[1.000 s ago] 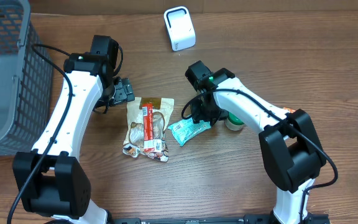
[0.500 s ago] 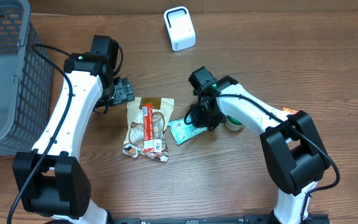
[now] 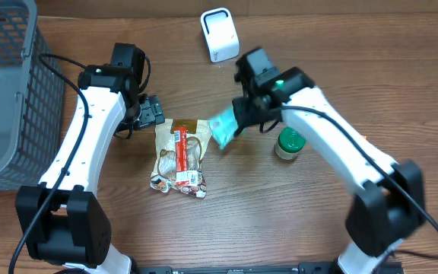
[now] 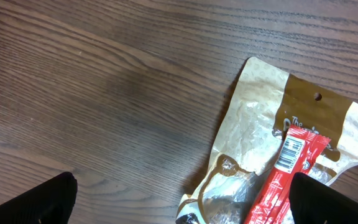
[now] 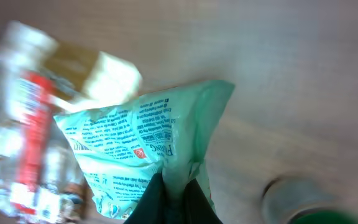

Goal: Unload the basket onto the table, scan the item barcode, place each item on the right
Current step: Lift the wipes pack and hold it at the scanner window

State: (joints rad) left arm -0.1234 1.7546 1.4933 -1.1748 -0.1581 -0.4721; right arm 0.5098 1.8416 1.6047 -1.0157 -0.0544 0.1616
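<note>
Right tool pinches one corner of a green packet, held above the tabletop near the white scanner, left tool gaping open; so thin a pinch could let the limp packet slip or fold over its barcode.

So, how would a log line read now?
right gripper: shut on teal packet, aloft; left gripper: open, empty; scanner: untouched

Desk: teal packet pinched by right gripper; white scanner; snack pouch; green-capped jar; grey basket.
</note>
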